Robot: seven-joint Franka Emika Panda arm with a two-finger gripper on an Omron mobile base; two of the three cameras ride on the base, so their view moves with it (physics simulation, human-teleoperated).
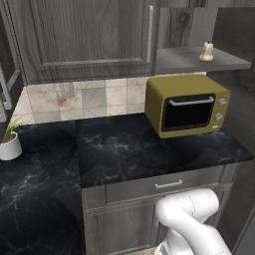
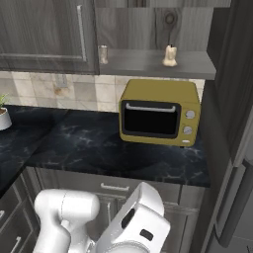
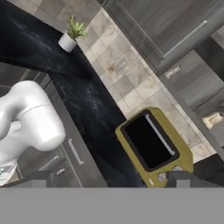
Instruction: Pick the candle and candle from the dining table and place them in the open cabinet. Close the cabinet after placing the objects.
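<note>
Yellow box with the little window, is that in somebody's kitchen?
Most likely a kitchen. The box is a yellow microwave on a black marbled counter, under grey wall cabinets, with a tiled wall behind.

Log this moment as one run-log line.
pincer: open, holding nothing | candle: on cabinet shelf above yellow microwave | second candle: not visible | cabinet: open

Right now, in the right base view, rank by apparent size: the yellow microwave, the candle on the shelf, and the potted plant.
1. Yellow microwave, by far the largest.
2. Candle and potted plant: both small; the plant is cut off by the frame edge, so I can't rank them.
</note>
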